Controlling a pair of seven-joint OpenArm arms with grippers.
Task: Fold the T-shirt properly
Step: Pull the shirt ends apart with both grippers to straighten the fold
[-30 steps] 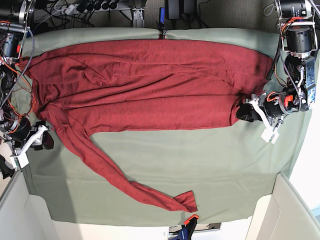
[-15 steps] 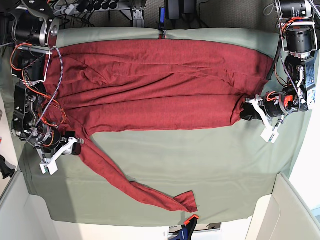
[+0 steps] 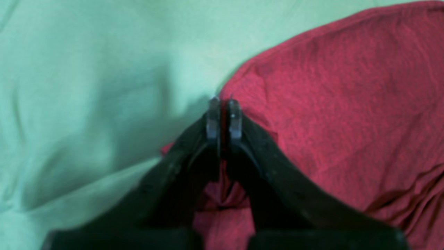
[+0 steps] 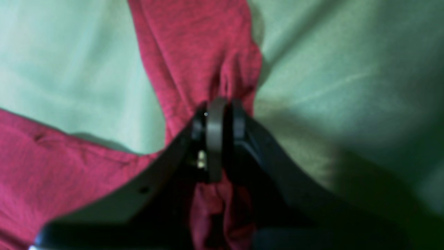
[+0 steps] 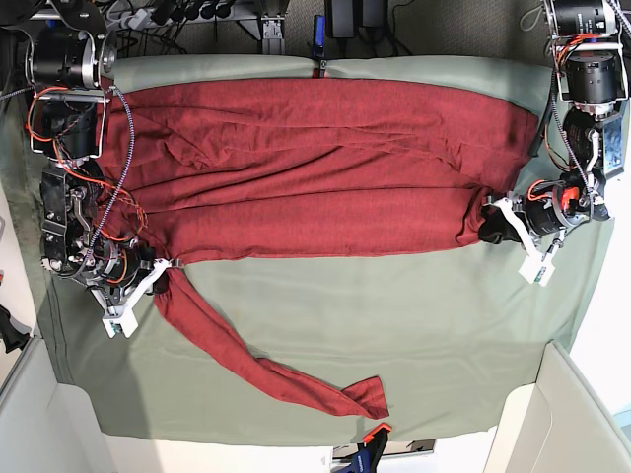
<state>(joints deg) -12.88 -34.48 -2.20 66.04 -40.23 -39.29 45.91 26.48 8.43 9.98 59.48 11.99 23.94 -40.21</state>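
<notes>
while spread on table cover (image 5: 414, 325), t-shirt (image 5: 315, 168) apparently pinched by closed left pincer (image 5: 493, 225), right pincer (image 5: 158, 274)

One dark red T-shirt (image 5: 315, 168) with one long sleeve (image 5: 256, 360) trailing free, spread on one sage green tabletop cover (image 5: 394, 325); two robot arms, each ending in one pincer, left pincer (image 5: 493, 225) and right pincer (image 5: 158, 271)

Both pincers (image 3: 222, 118) (image 4: 222, 118) pinched tight
</notes>
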